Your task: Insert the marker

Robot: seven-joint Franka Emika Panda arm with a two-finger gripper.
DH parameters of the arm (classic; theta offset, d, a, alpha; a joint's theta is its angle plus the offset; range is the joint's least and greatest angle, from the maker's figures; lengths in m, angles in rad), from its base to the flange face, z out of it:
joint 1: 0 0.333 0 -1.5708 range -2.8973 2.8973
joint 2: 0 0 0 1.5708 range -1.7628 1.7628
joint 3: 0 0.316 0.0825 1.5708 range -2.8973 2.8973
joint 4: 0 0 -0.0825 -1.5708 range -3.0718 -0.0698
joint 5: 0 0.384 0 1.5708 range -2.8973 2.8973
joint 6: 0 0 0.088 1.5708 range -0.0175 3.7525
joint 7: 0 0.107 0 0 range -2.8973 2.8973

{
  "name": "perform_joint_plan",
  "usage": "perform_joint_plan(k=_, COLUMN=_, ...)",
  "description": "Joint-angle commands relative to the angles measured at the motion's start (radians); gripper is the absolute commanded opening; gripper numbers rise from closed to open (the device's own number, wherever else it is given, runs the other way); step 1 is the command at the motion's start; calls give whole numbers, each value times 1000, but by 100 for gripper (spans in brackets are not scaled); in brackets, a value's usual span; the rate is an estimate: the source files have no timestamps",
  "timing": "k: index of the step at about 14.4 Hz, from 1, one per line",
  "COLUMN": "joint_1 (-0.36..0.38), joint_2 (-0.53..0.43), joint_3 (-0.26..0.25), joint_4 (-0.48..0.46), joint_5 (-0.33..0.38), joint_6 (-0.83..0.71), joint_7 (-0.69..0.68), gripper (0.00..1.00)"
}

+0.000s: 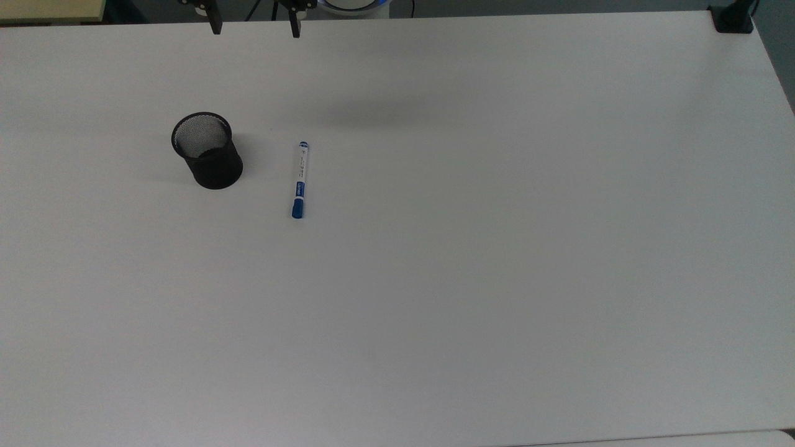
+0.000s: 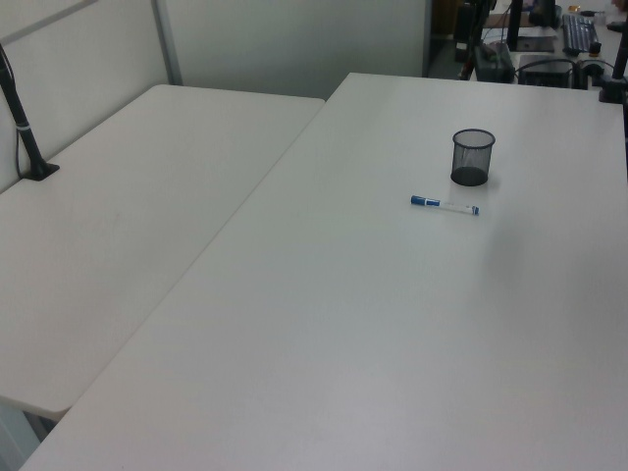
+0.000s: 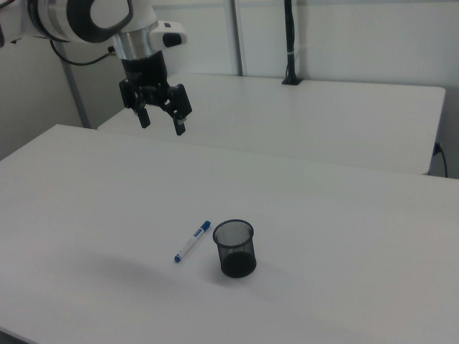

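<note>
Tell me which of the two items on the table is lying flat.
The marker, lying flat beside the mesh cup, which stands upright.

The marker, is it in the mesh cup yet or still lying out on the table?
Out. The marker lies flat on the table, beside the upright black mesh cup and not touching it; the open gripper hangs well above.
</note>
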Motion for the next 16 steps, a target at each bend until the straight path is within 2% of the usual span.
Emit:
perform_joint_plan(k=1, joint_1=-12, joint_2=-12, joint_3=8, joint_4=-32, joint_5=-39, joint_6=9, joint_7=-83, gripper=100)
perform_joint_plan(k=5, joint_1=-12, joint_2=88, joint_3=8, joint_4=-33, joint_5=-53, joint_6=80, joint_7=-147, gripper=100)
perform_joint_plan(k=8, joint_1=1, joint_2=168, joint_3=16, joint_4=-42, joint_5=-115, joint_6=127, joint_7=-130, gripper=100)
perform_joint_plan(k=9, joint_1=2, joint_2=186, joint_3=16, joint_4=-50, joint_5=-117, joint_6=139, joint_7=-110, gripper=100)
perform_joint_plan(k=11, joint_1=7, joint_2=206, joint_3=16, joint_4=-122, joint_5=-128, joint_6=260, joint_7=-35, gripper=100)
perform_joint_plan(k=13, joint_1=43, joint_2=231, joint_3=16, joint_4=-229, joint_5=-154, joint_6=404, joint_7=91, gripper=100)
perform_joint_plan(k=16, joint_1=63, joint_2=296, joint_3=16, joint_4=-259, joint_5=-185, joint_6=488, joint_7=192, gripper=100)
